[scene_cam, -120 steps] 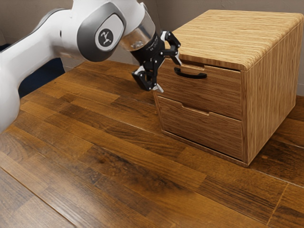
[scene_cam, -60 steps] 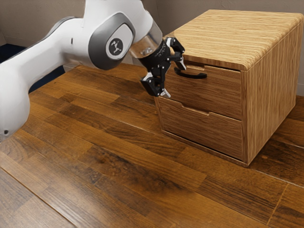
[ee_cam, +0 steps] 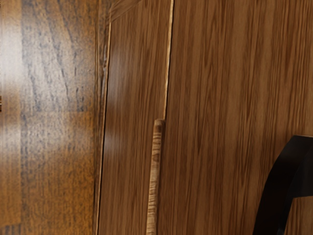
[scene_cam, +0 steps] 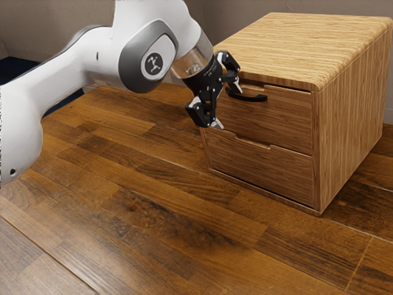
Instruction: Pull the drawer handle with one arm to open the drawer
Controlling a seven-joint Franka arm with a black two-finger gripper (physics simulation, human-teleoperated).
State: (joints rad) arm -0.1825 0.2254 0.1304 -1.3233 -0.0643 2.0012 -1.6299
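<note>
A wooden cabinet (scene_cam: 319,43) with two drawers stands at the exterior view's right. The top drawer (scene_cam: 270,120) carries a black bar handle (scene_cam: 247,97) and sits flush with the cabinet front. My gripper (scene_cam: 226,106) is open at the handle's left end, its fingers spread one above the other. The upper fingertip (scene_cam: 237,87) is right at that end of the handle, and the lower one (scene_cam: 216,125) is by the drawer's bottom edge. Nothing is held between them. The wrist view has the drawer front (ee_cam: 220,98) close up, with the black handle (ee_cam: 288,186) off to one side.
The lower drawer (scene_cam: 261,163) has a notch pull and is shut. The cabinet stands on a dark wooden plank surface (scene_cam: 135,209) that stretches wide in front of it and to the exterior view's left. The white arm (scene_cam: 92,55) reaches in from the upper left.
My hand has moved right, from a gap in front of the cabinet up to the top drawer's front and the handle's left end. The fingers stayed open and the drawer has not moved.
</note>
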